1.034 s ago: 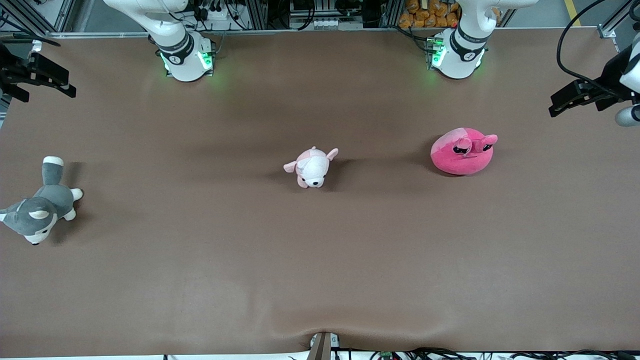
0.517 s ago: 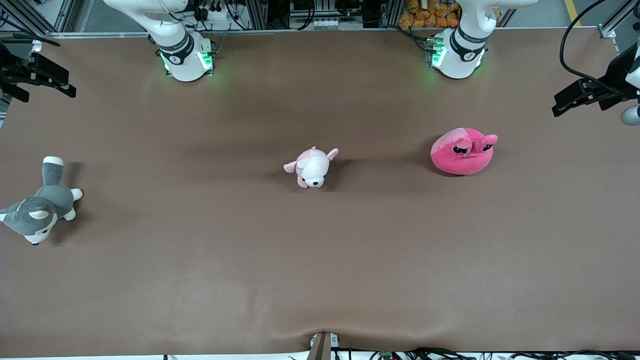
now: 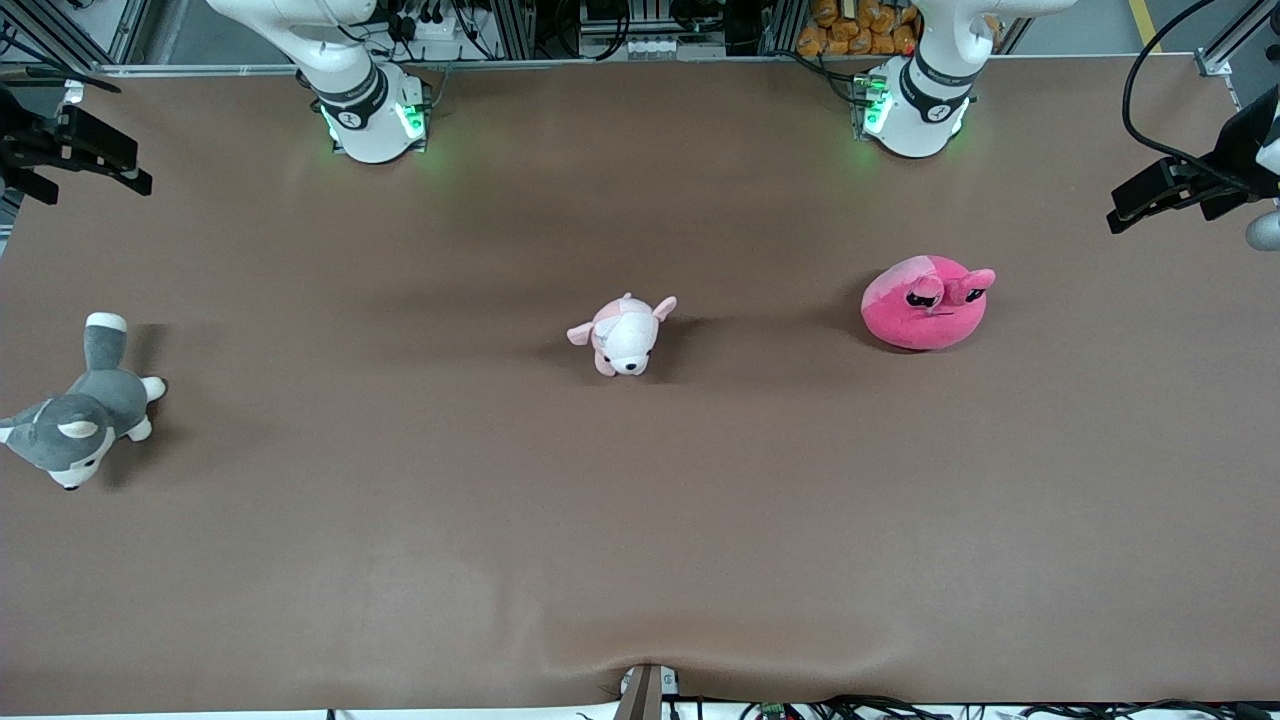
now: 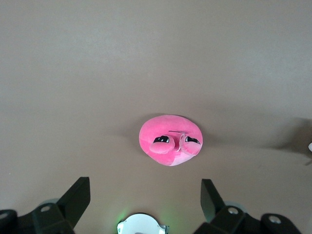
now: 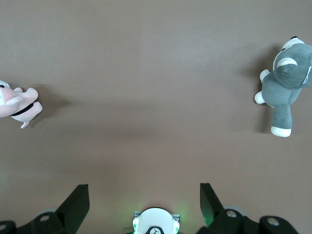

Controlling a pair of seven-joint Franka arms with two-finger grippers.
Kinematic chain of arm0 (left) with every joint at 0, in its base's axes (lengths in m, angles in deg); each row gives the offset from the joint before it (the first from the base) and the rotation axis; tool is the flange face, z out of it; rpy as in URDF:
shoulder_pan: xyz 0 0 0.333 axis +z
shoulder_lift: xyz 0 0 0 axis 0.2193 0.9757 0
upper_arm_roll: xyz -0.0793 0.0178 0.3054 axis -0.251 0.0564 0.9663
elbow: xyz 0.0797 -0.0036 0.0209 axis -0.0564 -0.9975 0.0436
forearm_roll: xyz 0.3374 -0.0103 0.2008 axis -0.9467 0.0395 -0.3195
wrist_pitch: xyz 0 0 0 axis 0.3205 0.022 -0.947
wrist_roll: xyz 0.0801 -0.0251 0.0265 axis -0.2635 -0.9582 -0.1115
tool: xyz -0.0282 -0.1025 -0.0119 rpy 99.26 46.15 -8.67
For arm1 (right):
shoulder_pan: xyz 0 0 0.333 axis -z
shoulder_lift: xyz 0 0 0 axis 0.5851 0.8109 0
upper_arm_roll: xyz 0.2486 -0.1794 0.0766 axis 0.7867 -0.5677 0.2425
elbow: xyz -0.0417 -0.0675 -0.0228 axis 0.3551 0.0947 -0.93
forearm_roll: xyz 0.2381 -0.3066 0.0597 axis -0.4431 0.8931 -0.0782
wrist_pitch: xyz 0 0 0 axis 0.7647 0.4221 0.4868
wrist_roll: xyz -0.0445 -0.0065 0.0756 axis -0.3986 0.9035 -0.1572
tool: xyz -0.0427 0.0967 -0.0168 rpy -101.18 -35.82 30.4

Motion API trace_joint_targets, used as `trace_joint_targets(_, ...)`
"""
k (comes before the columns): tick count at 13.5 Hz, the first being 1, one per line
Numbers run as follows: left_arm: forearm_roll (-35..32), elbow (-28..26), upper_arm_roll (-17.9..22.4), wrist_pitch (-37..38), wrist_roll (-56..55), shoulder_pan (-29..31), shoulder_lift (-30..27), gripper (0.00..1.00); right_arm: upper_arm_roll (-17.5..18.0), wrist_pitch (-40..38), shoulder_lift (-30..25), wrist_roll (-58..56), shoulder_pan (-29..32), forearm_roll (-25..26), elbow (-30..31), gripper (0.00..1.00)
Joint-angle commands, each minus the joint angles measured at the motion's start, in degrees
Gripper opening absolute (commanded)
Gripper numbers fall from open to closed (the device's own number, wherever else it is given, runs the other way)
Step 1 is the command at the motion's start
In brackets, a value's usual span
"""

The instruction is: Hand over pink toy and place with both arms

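Observation:
The pink toy [image 3: 926, 303], a round hot-pink plush with dark half-lidded eyes, lies on the brown table toward the left arm's end, nearer the front camera than the left arm's base. It also shows in the left wrist view [image 4: 170, 146]. My left gripper [image 3: 1160, 195] is open and empty, held high at the left arm's end of the table; its own view [image 4: 145, 195] looks down on the toy from well above. My right gripper [image 3: 90, 160] is open and empty, held high at the right arm's end of the table [image 5: 144, 195].
A small pale pink-and-white puppy plush [image 3: 625, 335] lies at the table's middle, also in the right wrist view [image 5: 17, 105]. A grey-and-white husky plush [image 3: 80, 415] lies at the right arm's end [image 5: 285, 80]. The two arm bases [image 3: 370, 110] [image 3: 915, 105] stand along the table's back edge.
My left gripper has drifted slightly outward toward its end of the table. The toys and the right arm have not moved.

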Motion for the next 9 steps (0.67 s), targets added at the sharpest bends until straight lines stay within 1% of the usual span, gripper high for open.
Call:
trace_joint_targets(1, 0.18, 0.38, 0.03, 0.94, 1.01, 0.69, -0.20, 1.00, 0.98, -0.84, 0.59, -0.41, 1.57, -0.34, -1.28, 1.00)
trace_joint_targets(9, 0.53, 0.12, 0.03, 0.94, 0.13, 1.65, 0.24, 1.00, 0.89, -0.84, 0.59, -0.41, 1.57, -0.34, -1.28, 1.00)
